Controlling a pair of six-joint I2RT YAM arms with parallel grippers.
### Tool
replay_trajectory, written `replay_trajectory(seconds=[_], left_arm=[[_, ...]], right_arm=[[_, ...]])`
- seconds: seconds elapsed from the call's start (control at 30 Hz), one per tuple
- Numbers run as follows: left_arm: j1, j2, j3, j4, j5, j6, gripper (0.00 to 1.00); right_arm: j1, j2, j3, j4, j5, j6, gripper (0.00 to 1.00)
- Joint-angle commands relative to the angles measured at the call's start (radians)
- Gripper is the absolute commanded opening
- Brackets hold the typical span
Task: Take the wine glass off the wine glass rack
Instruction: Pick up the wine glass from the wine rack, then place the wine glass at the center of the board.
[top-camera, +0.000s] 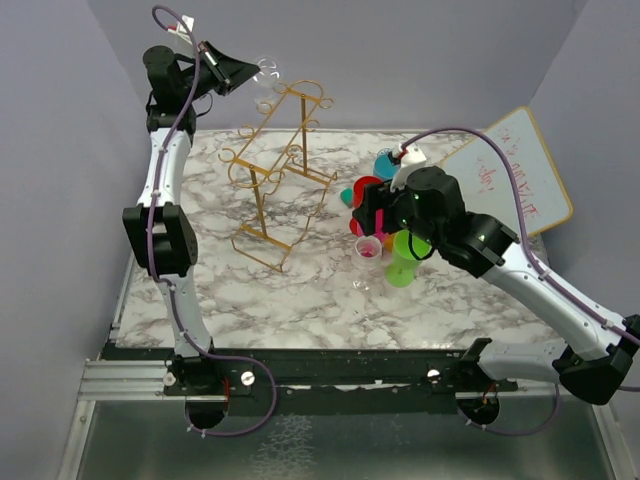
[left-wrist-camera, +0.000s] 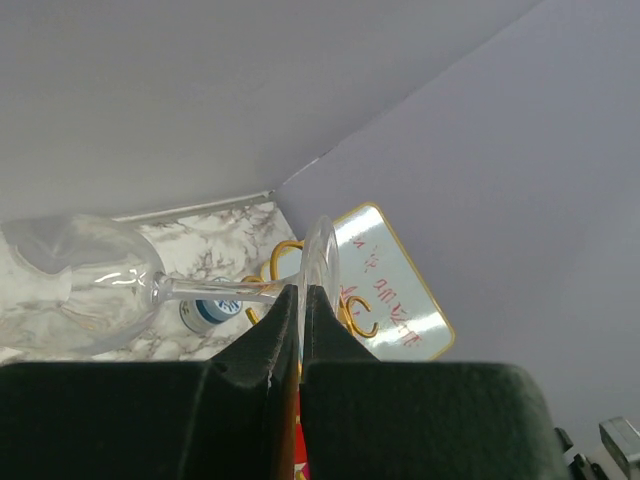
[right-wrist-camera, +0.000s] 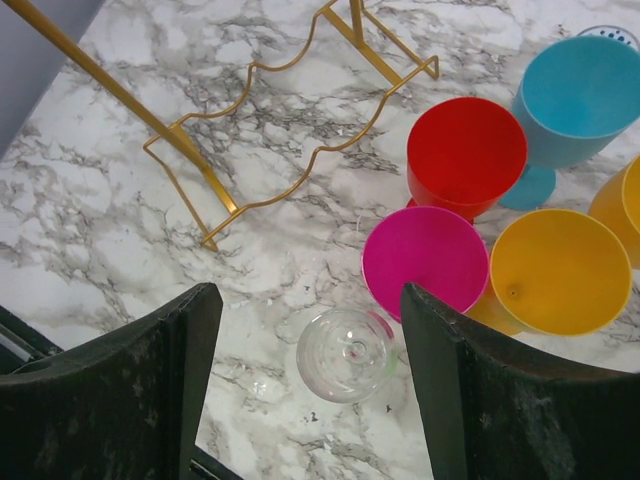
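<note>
The left gripper (left-wrist-camera: 301, 292) is clamped on the foot of the clear, stemmed wine glass (left-wrist-camera: 90, 280). It holds the glass upside down, high up, just beside the top scrolls of the tall gold wire wine glass rack (top-camera: 285, 165). The right gripper (right-wrist-camera: 308, 295) hangs with jaws apart above a 2nd clear glass (right-wrist-camera: 345, 355) standing on the marble table (right-wrist-camera: 100, 230).

The light is bright and soft from above, shadows are faint, the white board (left-wrist-camera: 390, 300) shines with glare, and the right gripper (right-wrist-camera: 305, 300) looks blurry up close.
</note>
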Motion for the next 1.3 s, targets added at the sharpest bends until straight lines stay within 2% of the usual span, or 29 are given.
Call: replay_trajectory(seconds=[0.0, 0.17, 0.33, 0.5, 0.67, 0.73, 0.8, 0.83, 0.9, 0.97, 1.13, 1.27], left_arm=[[0.045, -0.134, -0.023, 0.092, -0.009, 0.041, 0.00], [0.072, -0.244, -0.137, 0.086, -0.011, 0.123, 0.00], [0.073, -0.363, -0.216, 0.059, 0.032, 0.188, 0.00], [0.073, -0.524, -0.289, -0.047, 0.037, 0.357, 0.00], [0.072, -0.665, -0.390, -0.029, 0.110, 0.336, 0.00], [0.063, -0.715, -0.429, -0.020, 0.140, 0.331, 0.00], [0.036, -0.764, -0.456, -0.017, 0.191, 0.344, 0.00], [0.015, -0.783, -0.470, -0.018, 0.206, 0.348, 0.00], [-0.038, -0.815, -0.503, -0.017, 0.224, 0.348, 0.00], [-0.093, -0.850, -0.537, -0.018, 0.240, 0.360, 0.00], [-0.142, -0.917, -0.594, -0.040, 0.256, 0.366, 0.00], [-0.186, -0.950, -0.625, -0.041, 0.258, 0.362, 0.00]], right_arm=[[-0.002, 0.041, 0.061, -0.066, -0.057, 0.039, 0.78], [-0.002, 0.051, 0.046, -0.023, -0.134, 0.065, 0.78], [-0.003, 0.048, 0.032, 0.010, -0.142, 0.096, 0.78], [-0.006, 0.050, -0.013, 0.073, -0.150, 0.120, 0.80], [-0.014, 0.021, -0.033, 0.126, -0.124, 0.188, 0.80], [-0.015, -0.048, -0.092, 0.221, -0.077, 0.197, 0.80], [-0.017, -0.111, -0.152, 0.357, -0.085, 0.154, 0.80], [-0.021, -0.119, -0.143, 0.373, -0.091, 0.135, 0.79], [-0.035, -0.087, -0.063, 0.330, -0.145, 0.088, 0.78], [-0.049, -0.050, 0.024, 0.274, -0.215, 0.067, 0.71], [-0.077, -0.068, 0.073, 0.380, -0.493, 0.073, 0.66], [-0.077, -0.068, 0.087, 0.467, -0.620, 0.117, 0.66]])
